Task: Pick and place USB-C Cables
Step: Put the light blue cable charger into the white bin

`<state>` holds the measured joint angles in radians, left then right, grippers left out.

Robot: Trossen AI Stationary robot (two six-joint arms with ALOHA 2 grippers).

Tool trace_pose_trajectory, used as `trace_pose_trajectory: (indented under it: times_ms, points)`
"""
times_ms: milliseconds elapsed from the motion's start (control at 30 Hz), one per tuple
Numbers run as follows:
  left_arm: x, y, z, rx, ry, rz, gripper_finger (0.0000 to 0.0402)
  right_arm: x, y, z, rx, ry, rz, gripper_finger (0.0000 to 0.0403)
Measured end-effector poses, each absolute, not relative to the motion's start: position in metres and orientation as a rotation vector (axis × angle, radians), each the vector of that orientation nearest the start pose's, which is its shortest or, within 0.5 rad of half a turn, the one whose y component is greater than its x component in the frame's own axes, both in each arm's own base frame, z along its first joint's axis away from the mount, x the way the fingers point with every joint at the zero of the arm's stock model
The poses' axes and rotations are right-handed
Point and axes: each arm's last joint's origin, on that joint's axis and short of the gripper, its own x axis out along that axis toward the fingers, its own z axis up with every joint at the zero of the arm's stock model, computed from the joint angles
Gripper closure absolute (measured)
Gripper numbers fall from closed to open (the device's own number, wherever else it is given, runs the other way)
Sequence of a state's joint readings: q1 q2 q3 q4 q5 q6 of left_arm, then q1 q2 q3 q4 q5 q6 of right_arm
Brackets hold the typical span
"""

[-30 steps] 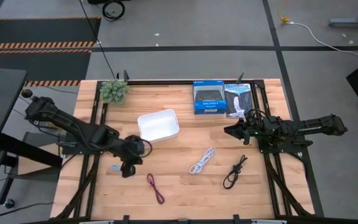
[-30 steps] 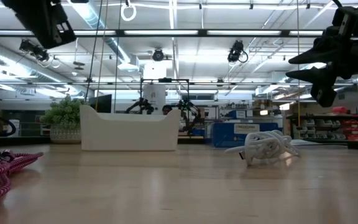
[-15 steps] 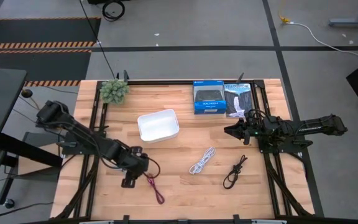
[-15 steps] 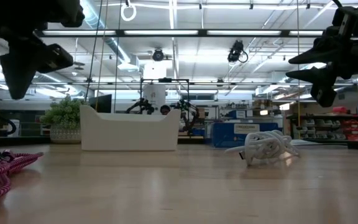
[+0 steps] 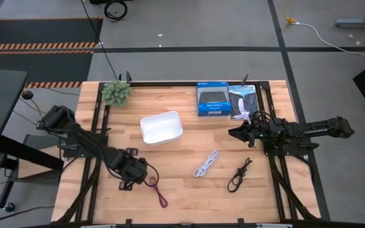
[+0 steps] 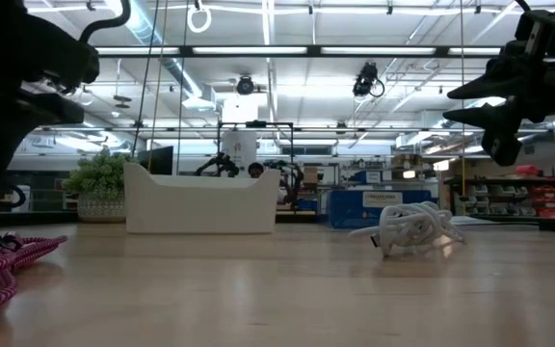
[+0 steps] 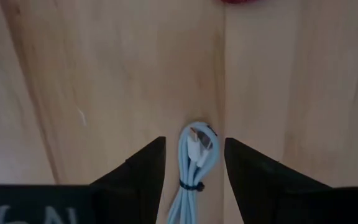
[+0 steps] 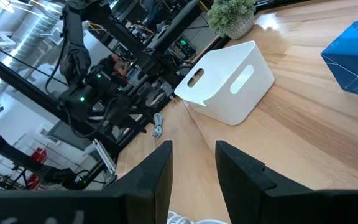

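Note:
The light-blue cable [image 7: 194, 165] lies flat on the wood near the table's left. My left gripper [image 7: 194, 146] is low over it, open, with one finger on each side of the cable's looped end and a gap showing on both sides. The maroon cable [image 5: 158, 191] lies just to the right of it, toward the near edge. Mid-table lies the white cable [image 5: 206, 163], and the black cable [image 5: 239, 175] is to its right. My right gripper [image 5: 236, 133] hangs open above the table's right side, with nothing between its fingers.
A white tray [image 5: 161, 127] stands behind the middle of the table. Two blue-and-black boxes [image 5: 213, 100] sit at the far edge. A small potted plant [image 5: 116, 92] is at the far left corner. Bare wood lies between the cables and the near edge.
My left gripper has gone down toward the table and a little toward the near edge. It started high beside the white tray and now stands low over the light-blue cable. The cables have not moved.

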<state>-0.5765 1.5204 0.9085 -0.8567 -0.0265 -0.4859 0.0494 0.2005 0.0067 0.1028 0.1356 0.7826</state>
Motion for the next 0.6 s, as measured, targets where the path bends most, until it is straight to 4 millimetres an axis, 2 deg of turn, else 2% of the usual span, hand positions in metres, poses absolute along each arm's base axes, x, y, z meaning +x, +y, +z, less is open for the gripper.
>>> trace_pose_trajectory:
  times_ms: [267,600]
  points:
    - [0.205,-0.143,0.178,0.086,1.484,-0.108,0.0228,0.109,0.001,0.159,0.773,0.053,-0.117,0.0275]
    - [0.207,-0.151,0.148,0.175,1.612,-0.090,0.0228,0.109,0.001,0.159,0.773,0.052,-0.117,0.0275]
